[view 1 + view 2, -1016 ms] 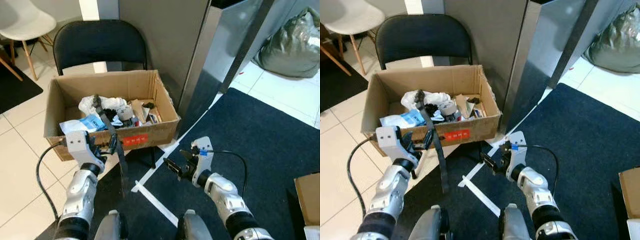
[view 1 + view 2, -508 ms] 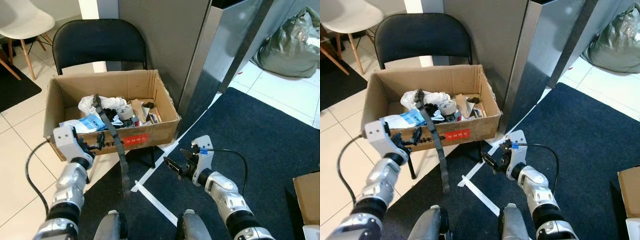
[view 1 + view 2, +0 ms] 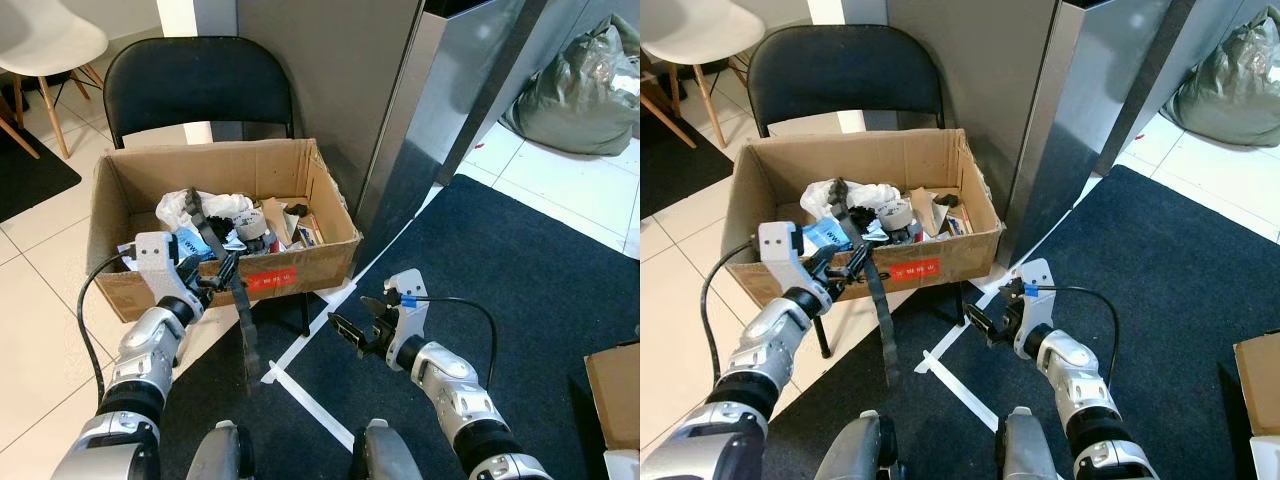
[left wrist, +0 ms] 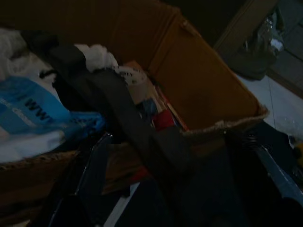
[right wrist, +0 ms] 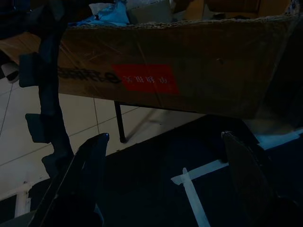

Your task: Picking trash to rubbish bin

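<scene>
limp black strap over corrugated cardboard box

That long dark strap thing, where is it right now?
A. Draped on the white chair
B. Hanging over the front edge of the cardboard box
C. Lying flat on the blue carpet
B: the dark strap runs from inside the cardboard box, over its front wall, and hangs toward the floor.

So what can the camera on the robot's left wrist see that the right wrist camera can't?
Left wrist view looks down into the cardboard box: a blue wrapper, white crumpled trash and other scraps. Right wrist view sees the box's outer front with its red label, a chair leg and white floor tape. Both catch the box and the dark strap hanging over its edge.
</scene>
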Motion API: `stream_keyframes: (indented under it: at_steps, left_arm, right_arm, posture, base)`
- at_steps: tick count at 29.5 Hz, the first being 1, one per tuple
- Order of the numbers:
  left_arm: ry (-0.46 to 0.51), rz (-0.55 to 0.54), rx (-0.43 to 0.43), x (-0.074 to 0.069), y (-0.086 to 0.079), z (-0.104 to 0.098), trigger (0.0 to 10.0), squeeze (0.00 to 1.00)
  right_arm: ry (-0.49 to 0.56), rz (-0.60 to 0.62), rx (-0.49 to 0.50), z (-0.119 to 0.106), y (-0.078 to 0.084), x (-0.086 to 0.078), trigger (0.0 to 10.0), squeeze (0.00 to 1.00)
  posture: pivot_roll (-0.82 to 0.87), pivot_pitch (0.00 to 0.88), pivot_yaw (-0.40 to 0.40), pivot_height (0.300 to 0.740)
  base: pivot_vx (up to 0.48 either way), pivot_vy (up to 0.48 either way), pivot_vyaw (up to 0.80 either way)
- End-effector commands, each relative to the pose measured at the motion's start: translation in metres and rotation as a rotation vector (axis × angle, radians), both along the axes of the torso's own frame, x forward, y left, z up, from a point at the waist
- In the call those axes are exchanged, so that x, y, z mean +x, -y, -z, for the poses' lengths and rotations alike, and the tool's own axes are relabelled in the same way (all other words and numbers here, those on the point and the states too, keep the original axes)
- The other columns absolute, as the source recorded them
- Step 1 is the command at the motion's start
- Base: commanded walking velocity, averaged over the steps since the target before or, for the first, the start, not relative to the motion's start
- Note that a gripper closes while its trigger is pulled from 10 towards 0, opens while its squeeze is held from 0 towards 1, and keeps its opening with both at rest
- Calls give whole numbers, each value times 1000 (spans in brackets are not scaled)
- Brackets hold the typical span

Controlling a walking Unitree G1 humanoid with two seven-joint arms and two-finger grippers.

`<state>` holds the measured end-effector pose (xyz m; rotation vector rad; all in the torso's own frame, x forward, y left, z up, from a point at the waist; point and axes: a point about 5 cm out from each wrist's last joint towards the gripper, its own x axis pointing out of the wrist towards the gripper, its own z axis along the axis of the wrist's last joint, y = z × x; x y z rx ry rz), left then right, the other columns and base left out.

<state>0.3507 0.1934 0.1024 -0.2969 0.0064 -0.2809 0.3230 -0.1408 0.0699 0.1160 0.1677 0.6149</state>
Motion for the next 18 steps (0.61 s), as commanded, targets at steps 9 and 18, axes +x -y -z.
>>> stream_keyframes:
  at_steps: [9, 18]
  left_arm:
    - [-127, -18, 41, 3, 11, 15, 10000, 0]
    - [-185, 45, 168, 11, 22, 14, 10000, 0]
  right_arm:
    - [-10, -1, -15, 1, 5, -2, 10000, 0]
    - [-8, 0, -13, 0, 4, -1, 10000, 0]
  posture:
    - [-13, 175, -50, 630]
    - [-15, 179, -49, 630]
  base:
    - [0, 0, 0]
    - [0, 0, 0]
